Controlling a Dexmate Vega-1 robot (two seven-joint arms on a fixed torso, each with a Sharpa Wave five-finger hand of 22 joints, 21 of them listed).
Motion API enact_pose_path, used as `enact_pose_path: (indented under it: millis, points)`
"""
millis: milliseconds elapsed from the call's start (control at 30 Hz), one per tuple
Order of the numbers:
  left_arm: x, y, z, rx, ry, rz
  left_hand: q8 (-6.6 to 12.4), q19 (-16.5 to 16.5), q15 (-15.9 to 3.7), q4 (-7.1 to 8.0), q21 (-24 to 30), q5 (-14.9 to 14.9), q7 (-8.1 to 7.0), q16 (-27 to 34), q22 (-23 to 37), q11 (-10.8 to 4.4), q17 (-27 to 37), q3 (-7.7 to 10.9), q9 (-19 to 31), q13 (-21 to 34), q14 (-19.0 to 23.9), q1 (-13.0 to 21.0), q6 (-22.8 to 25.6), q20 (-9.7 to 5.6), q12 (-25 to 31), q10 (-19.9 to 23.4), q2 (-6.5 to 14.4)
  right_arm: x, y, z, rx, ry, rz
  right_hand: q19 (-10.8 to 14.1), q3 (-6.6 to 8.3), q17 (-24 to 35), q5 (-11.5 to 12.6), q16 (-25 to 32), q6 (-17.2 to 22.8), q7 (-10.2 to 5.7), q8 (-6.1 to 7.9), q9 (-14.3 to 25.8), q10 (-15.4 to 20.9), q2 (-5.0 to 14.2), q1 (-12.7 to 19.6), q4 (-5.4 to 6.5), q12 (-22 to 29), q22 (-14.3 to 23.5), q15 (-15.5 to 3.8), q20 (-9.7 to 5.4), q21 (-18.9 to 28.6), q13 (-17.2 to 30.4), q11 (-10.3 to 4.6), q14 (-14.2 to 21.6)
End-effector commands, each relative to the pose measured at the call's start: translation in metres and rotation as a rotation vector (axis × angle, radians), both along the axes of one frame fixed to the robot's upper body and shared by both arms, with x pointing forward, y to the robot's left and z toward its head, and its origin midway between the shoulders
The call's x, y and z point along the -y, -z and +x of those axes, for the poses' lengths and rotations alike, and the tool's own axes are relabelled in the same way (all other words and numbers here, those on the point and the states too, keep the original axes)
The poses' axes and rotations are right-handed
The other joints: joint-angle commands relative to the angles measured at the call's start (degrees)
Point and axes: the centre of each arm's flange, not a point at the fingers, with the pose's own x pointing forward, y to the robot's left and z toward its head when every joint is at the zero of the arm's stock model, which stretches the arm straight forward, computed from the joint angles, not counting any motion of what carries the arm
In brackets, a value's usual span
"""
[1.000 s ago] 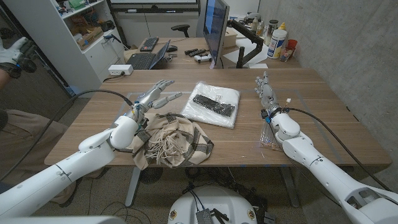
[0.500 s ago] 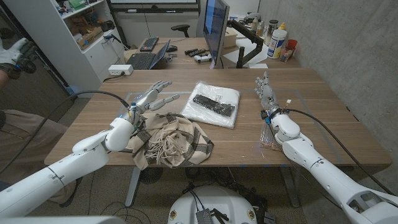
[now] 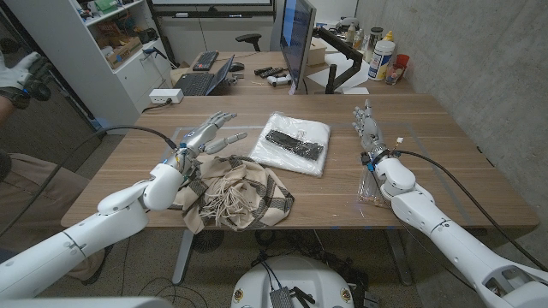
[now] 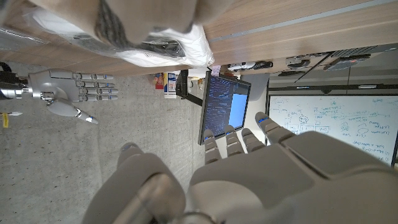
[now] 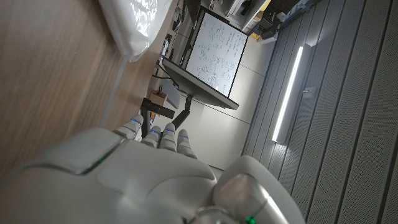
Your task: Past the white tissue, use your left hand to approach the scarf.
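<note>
A beige and brown checked scarf (image 3: 238, 196) with pale fringes lies crumpled near the table's front edge, left of centre. My left hand (image 3: 208, 134) hovers above the scarf's far left corner with its fingers spread, holding nothing. Behind the scarf lies a white tissue pack (image 3: 292, 143) in clear wrap with a black strip on top. My right hand (image 3: 367, 127) points level forward at the right of the table, fingers straight and apart, empty. The left wrist view shows the scarf's edge (image 4: 118, 22), the tissue pack (image 4: 177, 46) and the right hand (image 4: 74, 90).
A thin wrapped packet (image 3: 369, 190) lies by my right forearm. Behind the table stand a monitor (image 3: 295, 38), a laptop (image 3: 204, 79) and bottles (image 3: 382, 56) on a second desk. A person sits at the far left, a gloved hand (image 3: 19, 72) raised.
My left arm has drawn slightly to the left and back, the hand staying open above the scarf's far corner. The right hand has not moved.
</note>
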Motion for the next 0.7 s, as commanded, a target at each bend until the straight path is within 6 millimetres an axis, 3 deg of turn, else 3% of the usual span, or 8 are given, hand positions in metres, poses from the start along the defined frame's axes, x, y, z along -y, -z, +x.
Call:
enact_pose_path:
  millis: [33, 700]
  points:
    - [0.0025, 0.0016, -0.0003, 0.004, -0.002, 0.011, 0.35, 0.2, -0.5, -0.16, 0.4, 0.3, 0.08, 0.6, 0.2, 0.13, 0.1, -0.36, 0.2, 0.3, -0.5, 0.1, 0.2, 0.03, 0.2, -0.4, -0.4, 0.0025, -0.0005, 0.0024, 0.003, -0.003, -0.004, -0.3, -0.13, 0.1, 0.4, 0.4, -0.3, 0.11, -0.11, 0.2, 0.1, 2.34, 0.4, 0.19, 0.3, 0.2, -0.12, 0.01, 0.1, 0.2, -0.03, 0.2]
    - [0.0024, 0.0076, -0.003, -0.035, 0.045, 0.072, 0.3, 0.0, -0.21, -0.23, 0.3, 0.5, 0.13, 0.5, 0.2, 0.1, 0.1, -0.54, 0.2, 0.3, -1.2, 0.0, -0.1, -0.06, 0.1, -0.8, -0.4, 0.0086, 0.0024, 0.0004, 0.001, 0.013, -0.003, -0.2, -0.12, 0.1, 0.4, 0.4, -0.3, 0.16, -0.16, 0.2, 0.2, 2.42, 0.4, 0.13, 0.4, 0.2, -0.16, 0.01, 0.2, 0.2, -0.05, 0.4]
